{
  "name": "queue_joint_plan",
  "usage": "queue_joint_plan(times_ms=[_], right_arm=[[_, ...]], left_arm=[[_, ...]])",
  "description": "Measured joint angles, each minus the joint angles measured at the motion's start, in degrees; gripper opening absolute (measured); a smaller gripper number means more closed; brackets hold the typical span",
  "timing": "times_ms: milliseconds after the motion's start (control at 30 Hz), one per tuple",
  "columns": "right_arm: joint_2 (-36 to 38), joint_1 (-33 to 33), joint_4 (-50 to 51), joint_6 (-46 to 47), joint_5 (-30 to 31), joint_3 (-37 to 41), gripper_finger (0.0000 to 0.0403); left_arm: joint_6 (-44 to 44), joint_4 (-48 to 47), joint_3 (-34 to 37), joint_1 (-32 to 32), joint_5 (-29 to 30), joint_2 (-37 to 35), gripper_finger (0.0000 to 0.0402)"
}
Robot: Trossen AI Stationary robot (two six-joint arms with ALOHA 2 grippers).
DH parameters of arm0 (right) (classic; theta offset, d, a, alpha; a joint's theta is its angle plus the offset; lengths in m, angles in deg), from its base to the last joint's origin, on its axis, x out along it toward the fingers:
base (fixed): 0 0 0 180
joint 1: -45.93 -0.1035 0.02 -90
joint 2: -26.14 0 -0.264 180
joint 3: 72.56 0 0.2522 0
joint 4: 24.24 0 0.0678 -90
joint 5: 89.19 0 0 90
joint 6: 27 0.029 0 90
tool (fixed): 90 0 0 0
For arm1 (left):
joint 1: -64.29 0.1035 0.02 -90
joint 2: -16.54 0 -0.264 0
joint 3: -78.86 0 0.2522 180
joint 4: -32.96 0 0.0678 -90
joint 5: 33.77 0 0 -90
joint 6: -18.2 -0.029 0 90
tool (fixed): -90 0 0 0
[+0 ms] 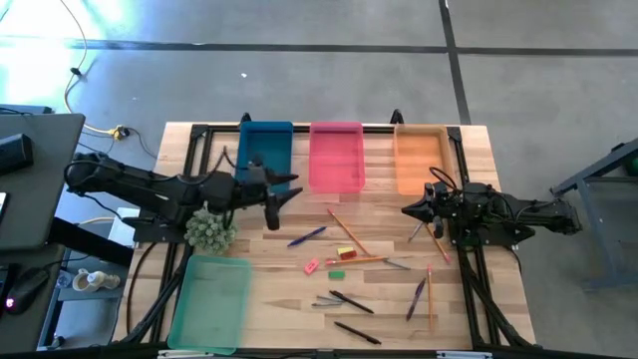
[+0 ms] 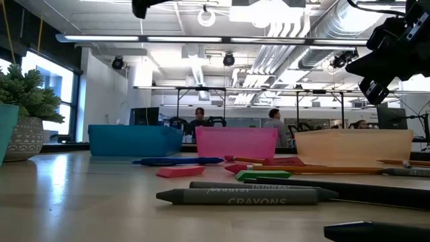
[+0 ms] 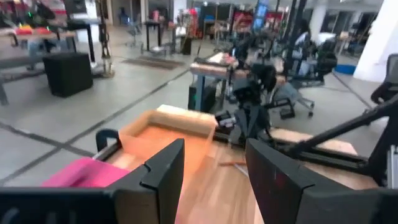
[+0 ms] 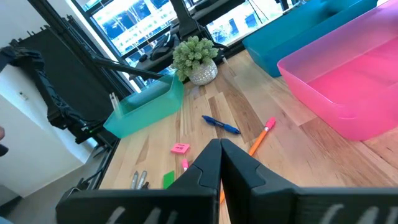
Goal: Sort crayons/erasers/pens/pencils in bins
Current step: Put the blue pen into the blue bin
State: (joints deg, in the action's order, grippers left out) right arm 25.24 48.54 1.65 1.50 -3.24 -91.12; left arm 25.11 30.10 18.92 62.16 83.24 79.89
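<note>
Four bins stand on the wooden table: blue (image 1: 265, 155), pink (image 1: 336, 157) and orange (image 1: 419, 160) along the far edge, green (image 1: 211, 302) at the near left. Loose in the middle lie a blue pen (image 1: 307, 236), orange pencils (image 1: 346, 231), black pens (image 1: 351, 301), grey crayons (image 2: 238, 196), and pink (image 1: 311, 265), yellow (image 1: 346, 251) and green (image 1: 336, 274) erasers. My left gripper (image 1: 289, 196) hovers open, clear of the table, in front of the blue bin, empty (image 3: 214, 186). My right gripper (image 1: 407, 211) waits shut and empty near the orange bin (image 4: 219, 163).
A small potted plant (image 1: 209, 231) stands on the table's left side between the left arm and the green bin. More pens and a pencil (image 1: 430, 294) lie near the right arm's base. Black frame rails run along the table's edges.
</note>
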Motion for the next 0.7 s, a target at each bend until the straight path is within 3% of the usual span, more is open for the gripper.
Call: queue_joint_plan(times_ms=[367,700], right_arm=[[0.02,-0.01,0.00,-0.02,-0.02,0.01,0.0000],[-0.05,-0.01,0.00,0.00,-0.02,0.00,0.0000]], left_arm=[[15.51,-33.73,-13.64,0.33,-3.21,10.88,0.0160],[28.02,-42.20,-18.74,0.73,-17.31,22.10,0.0160]])
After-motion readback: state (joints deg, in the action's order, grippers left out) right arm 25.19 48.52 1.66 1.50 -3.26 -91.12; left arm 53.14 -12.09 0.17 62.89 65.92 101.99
